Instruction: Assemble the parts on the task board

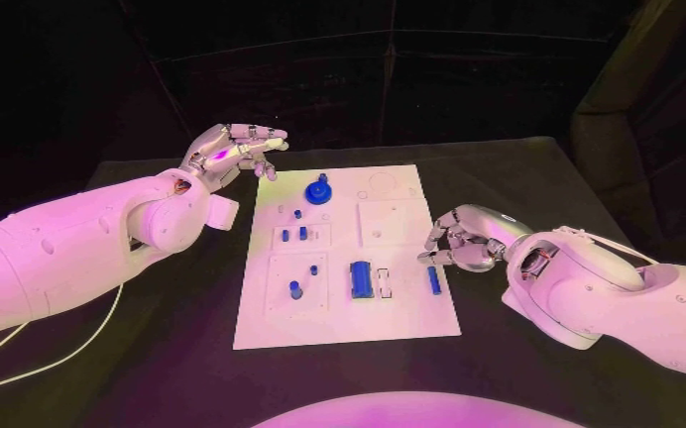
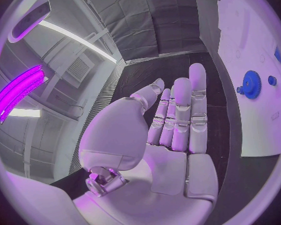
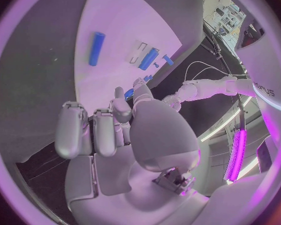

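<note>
Right robot hand (image 1: pixel 460 243), fingers curled on nothing, hovers just beside the white task board's (image 1: pixel 348 319) right edge, near the long blue bar (image 1: pixel 434 280); approach it squarely. Left robot hand (image 1: pixel 229 154) hangs spread off the board's far-left corner.

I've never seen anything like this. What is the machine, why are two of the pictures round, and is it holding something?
It is a robot with two white arms, each ending in a silver hand. The square picture looks down from its head at a black table. The round ones come from fisheye cameras at each wrist, behind that hand. On the table lies a white task board carrying small blue parts, among them a blue gear and a slim blue bar. The left hand hovers beside the board's far corner, fingers straight and apart, holding nothing. The right hand is at the board's edge near the bar with its fingers curled in; nothing shows in its grip.
</note>
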